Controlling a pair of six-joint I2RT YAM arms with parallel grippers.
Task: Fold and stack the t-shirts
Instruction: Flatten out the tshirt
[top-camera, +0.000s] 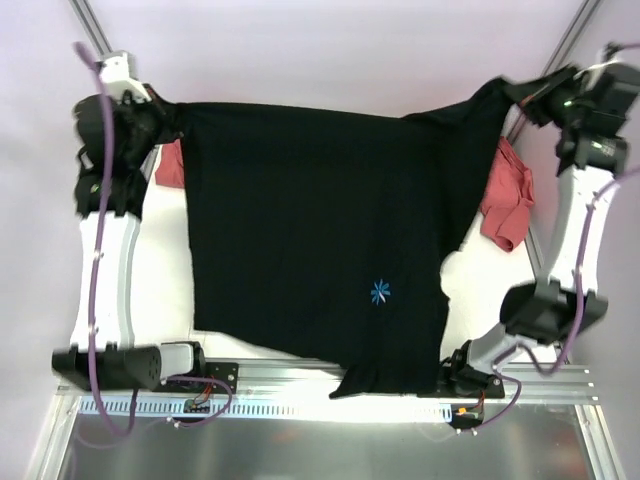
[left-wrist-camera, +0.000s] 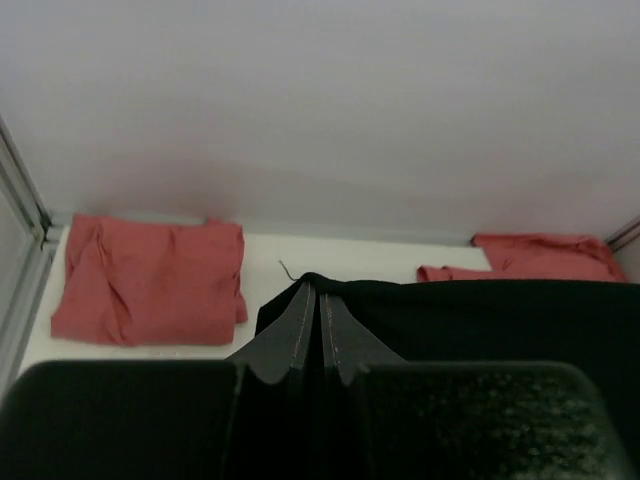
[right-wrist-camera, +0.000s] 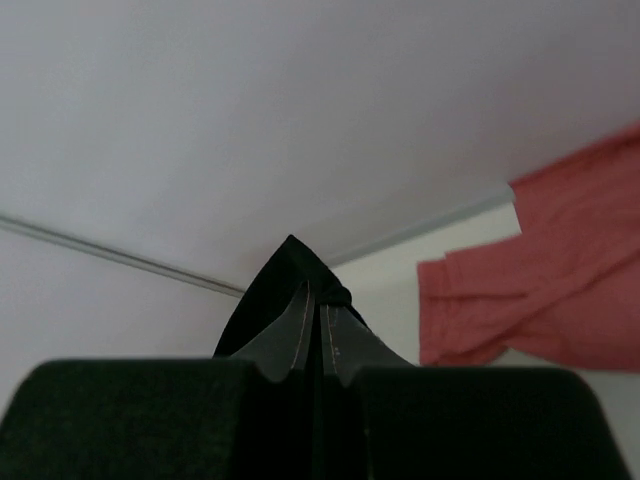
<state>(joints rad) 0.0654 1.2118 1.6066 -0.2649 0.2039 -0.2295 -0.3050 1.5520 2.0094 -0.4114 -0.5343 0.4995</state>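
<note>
A large black t-shirt (top-camera: 310, 240) with a small blue starburst mark (top-camera: 380, 291) hangs stretched between both arms above the table. My left gripper (top-camera: 168, 118) is shut on its far left corner, and the left wrist view shows the black cloth (left-wrist-camera: 480, 320) pinched between the closed fingers (left-wrist-camera: 296, 325). At the far right corner my right gripper (top-camera: 518, 92) is shut on the cloth too; black fabric (right-wrist-camera: 290, 270) bunches round its fingertips (right-wrist-camera: 318, 305). A folded salmon-red t-shirt (top-camera: 170, 165) (left-wrist-camera: 150, 280) lies at the left. A crumpled salmon-red t-shirt (top-camera: 505, 195) (right-wrist-camera: 540, 270) lies at the right.
The white table (top-camera: 480, 290) shows at the right of the hanging shirt. A metal rail (top-camera: 300, 372) runs along the near edge between the arm bases. Frame posts stand at the back left (top-camera: 88, 25) and back right (top-camera: 575, 30).
</note>
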